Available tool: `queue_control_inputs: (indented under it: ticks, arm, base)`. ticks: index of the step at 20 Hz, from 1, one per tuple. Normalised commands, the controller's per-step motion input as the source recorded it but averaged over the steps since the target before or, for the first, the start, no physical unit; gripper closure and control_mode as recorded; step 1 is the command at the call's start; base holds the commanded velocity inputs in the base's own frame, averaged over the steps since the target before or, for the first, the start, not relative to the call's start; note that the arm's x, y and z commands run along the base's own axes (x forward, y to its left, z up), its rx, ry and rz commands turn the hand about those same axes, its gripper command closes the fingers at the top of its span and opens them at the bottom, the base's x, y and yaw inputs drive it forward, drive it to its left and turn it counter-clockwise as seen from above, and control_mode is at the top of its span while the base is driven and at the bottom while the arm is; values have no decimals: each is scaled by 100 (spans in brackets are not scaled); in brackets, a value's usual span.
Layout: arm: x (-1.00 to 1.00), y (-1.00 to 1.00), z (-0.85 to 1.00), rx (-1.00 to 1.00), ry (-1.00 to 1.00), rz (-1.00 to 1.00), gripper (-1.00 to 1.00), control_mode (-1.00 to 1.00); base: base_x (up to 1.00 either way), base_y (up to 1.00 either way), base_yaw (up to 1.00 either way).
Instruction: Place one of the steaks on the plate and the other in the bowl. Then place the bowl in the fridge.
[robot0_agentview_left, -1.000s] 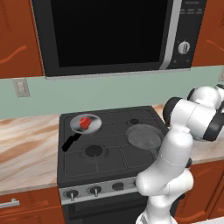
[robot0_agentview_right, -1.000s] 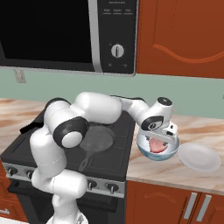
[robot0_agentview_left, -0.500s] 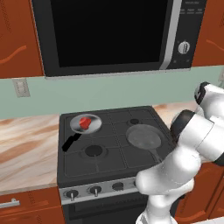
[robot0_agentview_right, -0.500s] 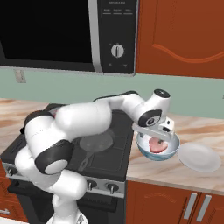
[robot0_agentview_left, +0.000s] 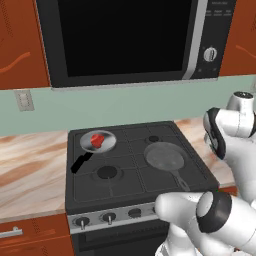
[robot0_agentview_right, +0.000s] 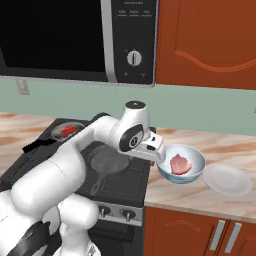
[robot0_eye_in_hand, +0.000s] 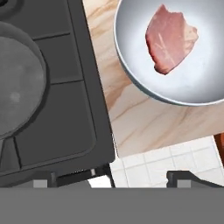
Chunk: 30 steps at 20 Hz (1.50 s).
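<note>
Pink steak (robot0_agentview_right: 180, 164) lies loose in the bowl (robot0_agentview_right: 196, 172), nothing gripping it. Bowl sits on the desk (robot0_agentview_right: 175, 195) just right of the stove (robot0_agentview_right: 125, 182). Gripper (robot0_agentview_right: 156, 150) is at the bowl's left rim, on the stove side, jaws wide apart and empty. In the hand view the bowl (robot0_eye_in_hand: 131, 70) is off toward the top right, the fingertips (robot0_eye_in_hand: 179, 177) over the desk edge and floor tiles, so the hand is no longer centred on it.

Change from the earlier frames: a second ago the gripper stood right above the bowl with the steak beneath it; half a second ago it was still close over the rim. Now it has pulled back toward the stove and the arm has swung low across the burners. The bowl itself has not shifted.

Meaning, as I judge it: the bowl half of the sorting is done. Red steak (robot0_agentview_left: 97, 140) still lies in the small pan (robot0_agentview_left: 98, 142) at the stove's back left. Plate (robot0_agentview_right: 227, 179) just right of the bowl is bare. Likely next: fetch the red steak for the plate; bowl to the fridge after.
</note>
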Motion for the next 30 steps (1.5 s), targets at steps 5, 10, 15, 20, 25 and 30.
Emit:
queue_control_inputs:
  ticks: [5,10,15,20,25,30]
  arm:
    - [0,100,28,-1,3,-1,-100,-100]
    - [0,100,12,1,7,0,-100,-100]
    - [0,95,-4,0,3,-2,-100,-100]
    - [0,5,-3,0,0,0,-100,-100]
    - [1,25,-6,0,-1,0,-100,-100]
    - [0,0,0,0,0,0,-100,100]
  base:
    - [0,0,0]
    - [0,0,0]
    - [0,0,0]
    - [0,0,0]
    - [0,0,0]
    - [0,87,0]
